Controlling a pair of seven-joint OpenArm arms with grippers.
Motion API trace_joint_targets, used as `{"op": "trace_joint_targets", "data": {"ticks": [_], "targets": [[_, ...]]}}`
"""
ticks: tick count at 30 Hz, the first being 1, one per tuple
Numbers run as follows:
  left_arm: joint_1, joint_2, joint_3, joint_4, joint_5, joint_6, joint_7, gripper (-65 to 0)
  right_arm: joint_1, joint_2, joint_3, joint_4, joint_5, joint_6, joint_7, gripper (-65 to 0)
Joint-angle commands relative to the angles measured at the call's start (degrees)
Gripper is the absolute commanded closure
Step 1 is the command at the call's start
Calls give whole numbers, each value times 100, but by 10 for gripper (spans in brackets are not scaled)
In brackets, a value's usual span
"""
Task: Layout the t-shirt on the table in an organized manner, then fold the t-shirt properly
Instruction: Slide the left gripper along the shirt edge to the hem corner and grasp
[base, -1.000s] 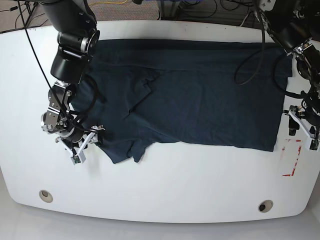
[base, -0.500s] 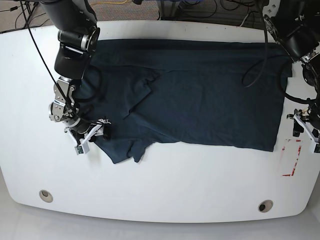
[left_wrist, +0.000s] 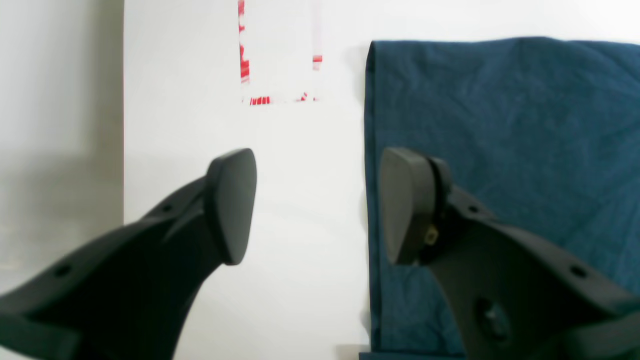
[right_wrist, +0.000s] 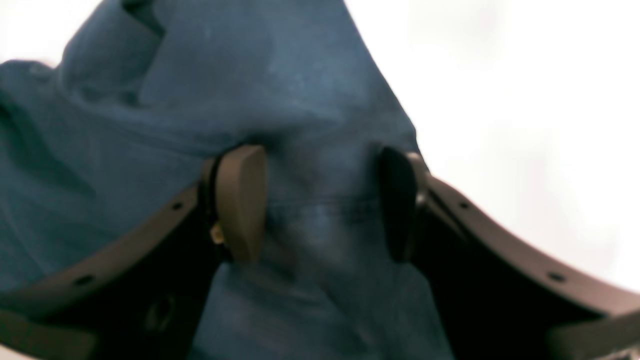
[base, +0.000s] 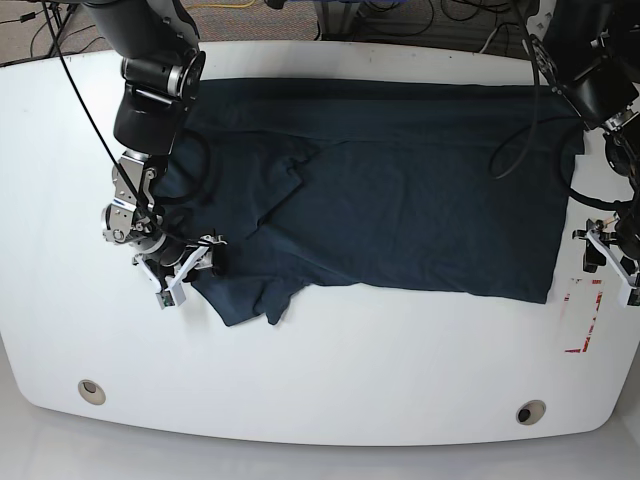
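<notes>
Right hand (right_wrist: 320, 205) straddles t-shirt (base: 400, 190) edge, parted (unclamped); left hand (left_wrist: 315, 205) open, empty.

Speckled carpet (base: 60, 35) beyond the far edge, tangled black cables (base: 400, 20), yellow cord (base: 225, 6)

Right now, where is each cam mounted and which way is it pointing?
Base: overhead, looking down on the table and t-shirt; both arms show.
Left wrist: behind the left end effector, looking across the table at the shirt's straight edge and red mark; fingers open.
Right wrist: behind the right end effector, facing bunched shirt; fingers straddle the cloth.
Shared: all three see the t-shirt.
</notes>
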Motion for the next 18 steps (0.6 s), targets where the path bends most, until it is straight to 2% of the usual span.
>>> {"op": "trace_joint_targets", "data": {"ticks": [1,9,13,18], "targets": [[-137,-93,73,100,-66,-3,-117,-371,108,47,-11,347,-14,12,-65,-357],[-111,-93,117,100,-74,-3,-117,-371,108,100,7,743,-14,12,-294,-522],[-85,-93,117,100,-83,-3,-117,-371,108,285,16,725,30,12,-276,-523],[-76,-93,117,100,-92,-3,-117,-371,117,337,16,347,39,12,-206,-515]]}}
